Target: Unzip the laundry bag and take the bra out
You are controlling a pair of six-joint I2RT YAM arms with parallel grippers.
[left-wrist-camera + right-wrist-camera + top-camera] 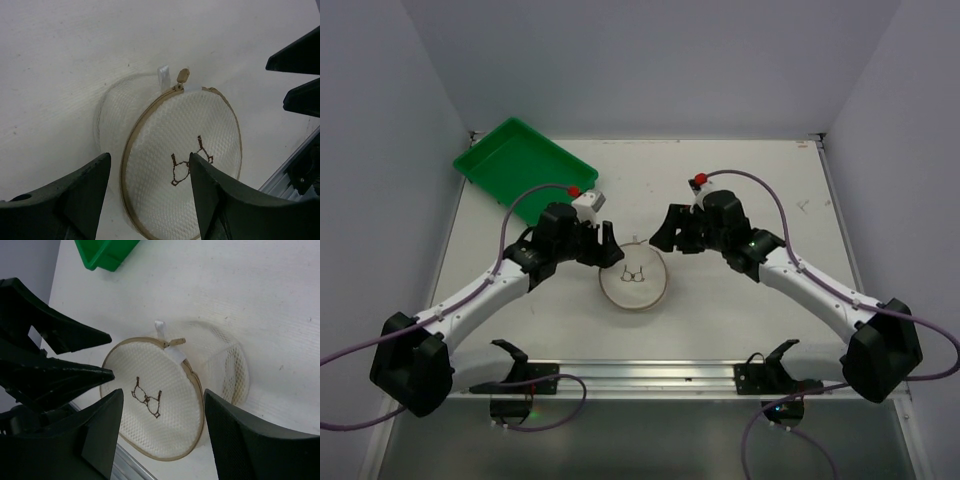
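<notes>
Left gripper point(147, 160) and right gripper point(162, 394), jaws wide, both empty, hang either side of the bag point(633, 280), mid-table, zipped shut, lid up; green tray point(525, 160) lies far left.

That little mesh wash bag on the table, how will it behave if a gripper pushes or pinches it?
The laundry bag is probably light and would slide on the smooth table rather than resist, being thin see-through mesh. Its side wall likely crumples under a pinch, while the banded lid rim looks stiffer. Sitting on its flat base, it seems unlikely to roll.
</notes>
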